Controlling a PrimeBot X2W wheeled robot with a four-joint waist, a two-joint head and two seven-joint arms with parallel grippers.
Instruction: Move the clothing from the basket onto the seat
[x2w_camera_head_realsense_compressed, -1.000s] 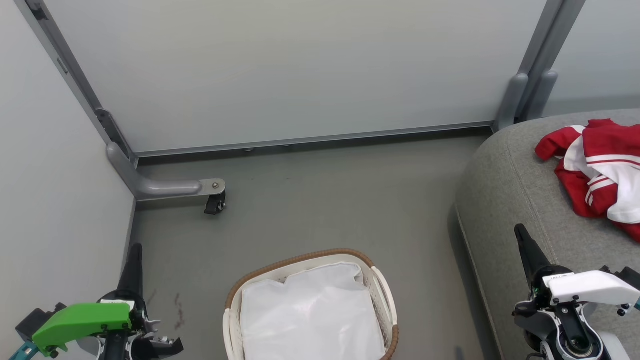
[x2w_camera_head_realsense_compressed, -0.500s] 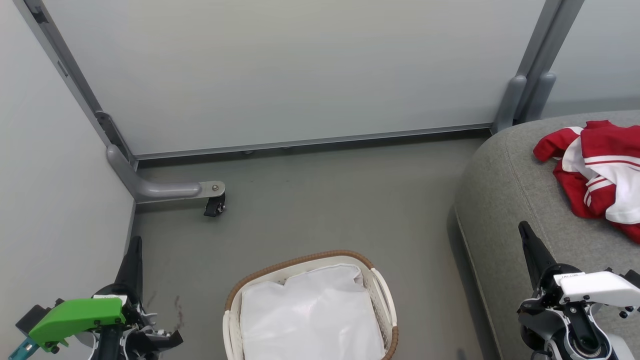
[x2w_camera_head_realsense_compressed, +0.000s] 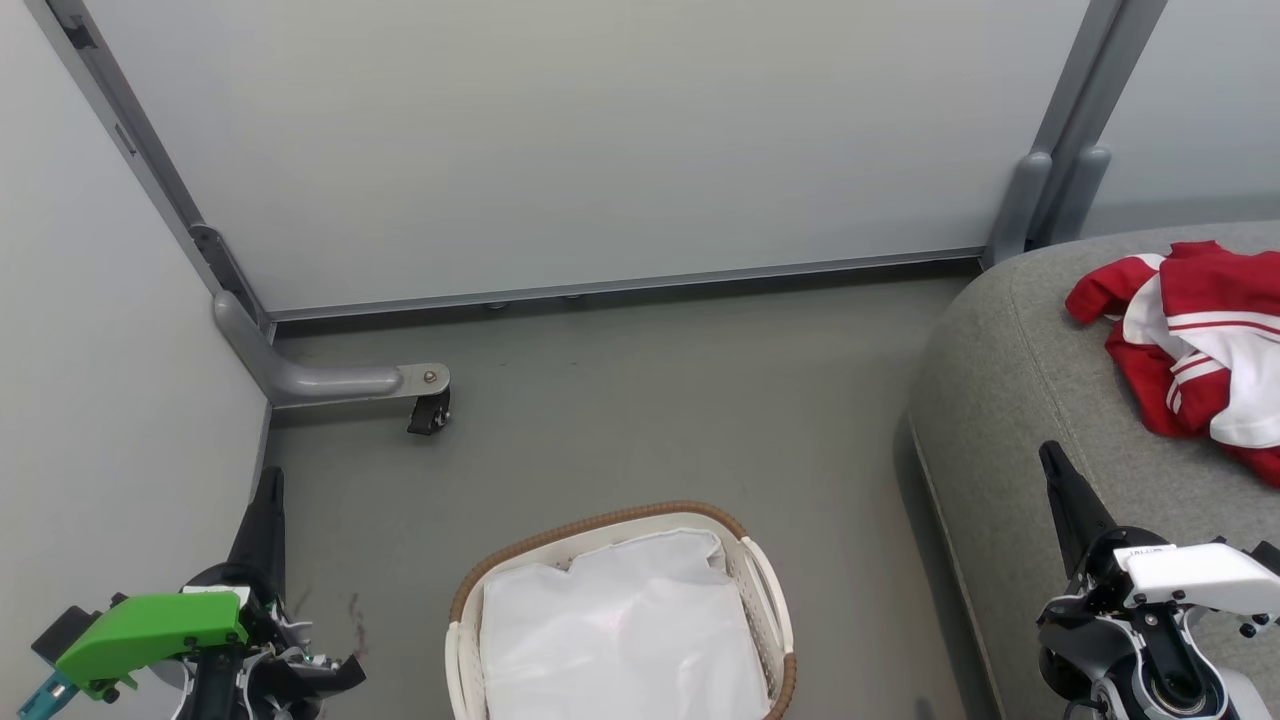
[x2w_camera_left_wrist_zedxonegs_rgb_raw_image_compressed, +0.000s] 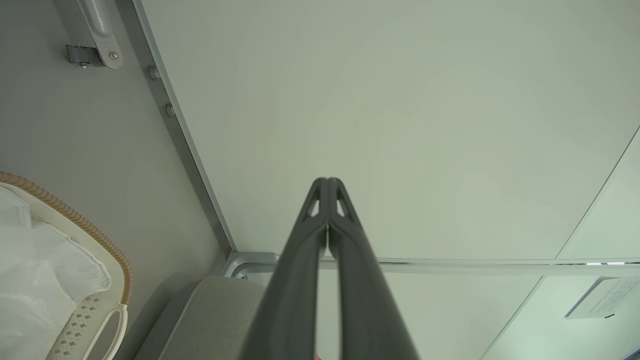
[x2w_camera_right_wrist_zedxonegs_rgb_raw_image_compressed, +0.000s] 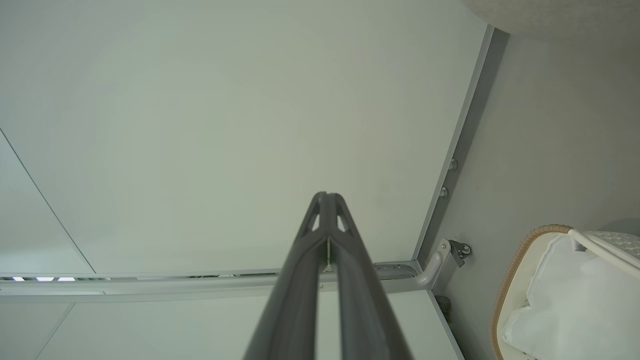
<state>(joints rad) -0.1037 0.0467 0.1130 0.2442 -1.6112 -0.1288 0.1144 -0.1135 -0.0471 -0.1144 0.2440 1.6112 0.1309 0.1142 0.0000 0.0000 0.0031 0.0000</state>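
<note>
Head: clothing (x2w_camera_head_realsense_compressed: 1190, 340) lies on seat (x2w_camera_head_realsense_compressed: 1010, 400), cut by right edge. Basket (x2w_camera_head_realsense_compressed: 600, 521) on floor looks emptied to its liner (x2w_camera_head_realsense_compressed: 620, 630), near end cropped. Transfer seems done; next, check nothing hides under liner.
Left wrist: left gripper (x2w_camera_left_wrist_zedxonegs_rgb_raw_image_compressed: 327, 181) closed, empty.
Right wrist: right gripper (x2w_camera_right_wrist_zedxonegs_rgb_raw_image_compressed: 326, 196) closed, empty.

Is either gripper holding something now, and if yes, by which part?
Nothing is held. The left gripper and the right gripper are both shut and empty. The clothing lies on the seat, apart from both.
</note>
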